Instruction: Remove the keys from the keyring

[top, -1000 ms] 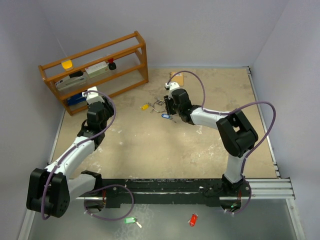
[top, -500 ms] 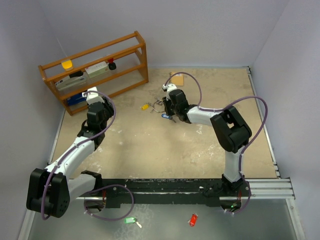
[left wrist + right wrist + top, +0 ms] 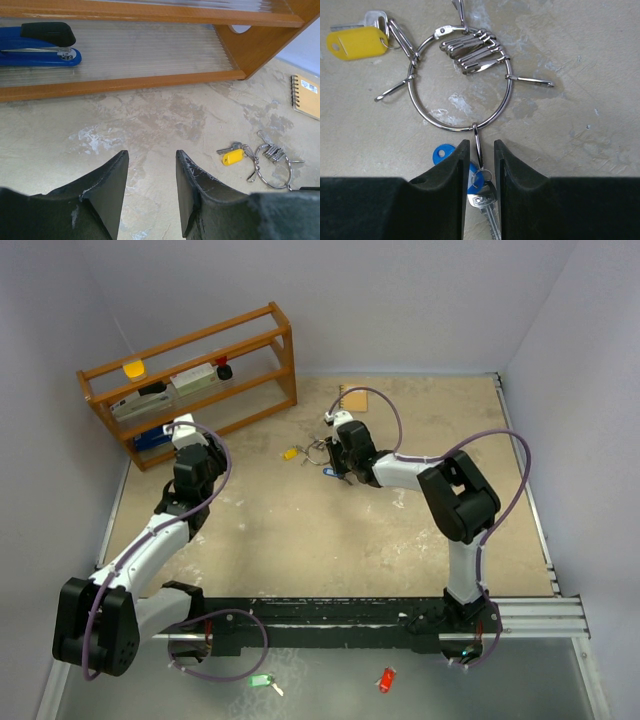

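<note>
two wrist views fill in what the overhead one cannot. from above, the keyring (image 3: 318, 449) is only a small silver tangle toward the far edge of the tabletop (image 3: 300, 530), about mid-width, partly under the right fingers (image 3: 338, 456).

the right wrist view shows it as a thin round wire ring lying flat. it carries a bunch of small silver clips (image 3: 472, 47). the yellow-tagged key (image 3: 355, 41) hangs on the side toward the left edge, and the blue-tagged key (image 3: 442, 151) hangs from a link on the side toward the near edge. the right fingers stand a narrow gap apart with that link between them, neither visibly pressing it.

the left wrist view shows the blue stapler (image 3: 37, 45) on the bottom shelf of the wooden rack (image 3: 125, 82). the left fingers (image 3: 116, 177) are spread with nothing between them, well apart from the ring.

the tabletop is mottled beige, scuffed white in patches, and the walls are pale lilac. a spiral notebook (image 3: 353, 398) lies near the far edge.
</note>
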